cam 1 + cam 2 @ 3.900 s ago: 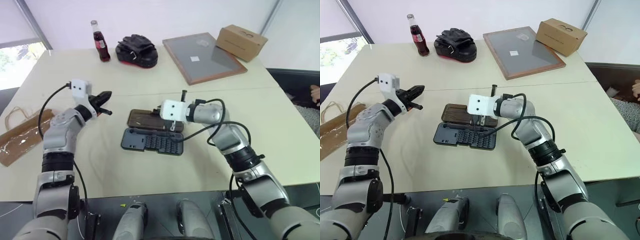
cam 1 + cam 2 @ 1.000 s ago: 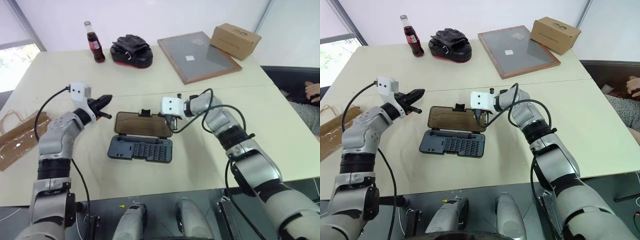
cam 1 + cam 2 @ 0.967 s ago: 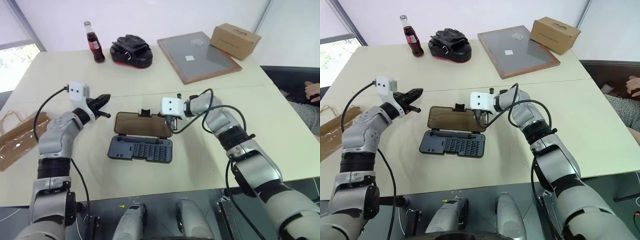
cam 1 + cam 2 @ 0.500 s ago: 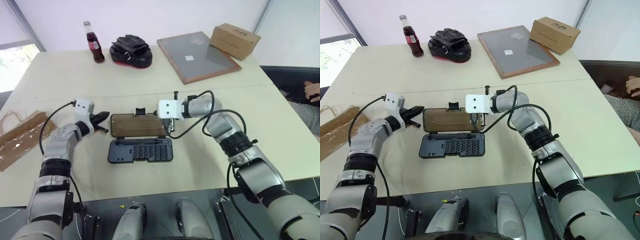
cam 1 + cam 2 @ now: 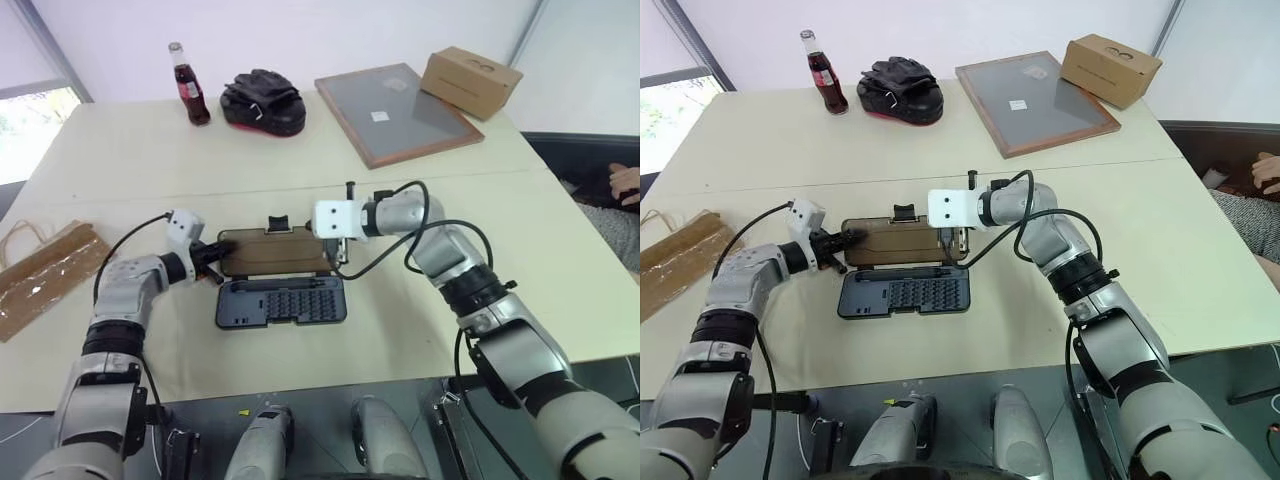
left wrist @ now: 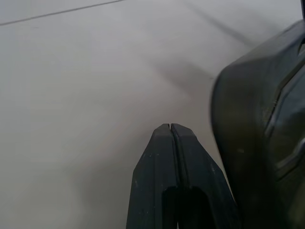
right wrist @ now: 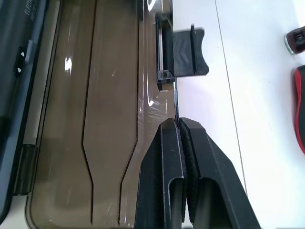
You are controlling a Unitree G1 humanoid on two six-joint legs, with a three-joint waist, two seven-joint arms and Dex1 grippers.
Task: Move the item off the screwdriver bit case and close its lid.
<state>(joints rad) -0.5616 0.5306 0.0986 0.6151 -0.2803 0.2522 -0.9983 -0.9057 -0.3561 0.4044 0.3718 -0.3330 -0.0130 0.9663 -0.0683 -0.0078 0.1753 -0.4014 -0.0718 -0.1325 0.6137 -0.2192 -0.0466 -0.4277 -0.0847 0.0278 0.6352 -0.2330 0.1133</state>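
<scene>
Lid [image 5: 275,252]: raised, far edge pinched in right gripper [image 7: 177,125] for swinging shut. Left gripper [image 5: 845,240]: fingers together, empty, reaching in under lid. Paper bag [image 5: 45,275]: well outboard, already cleared.

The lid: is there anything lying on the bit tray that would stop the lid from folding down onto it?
Nothing visible does. The lid lies open behind the tray, whose rows of bits are uncovered. The paper bag lies apart, near the table's left edge.
</scene>
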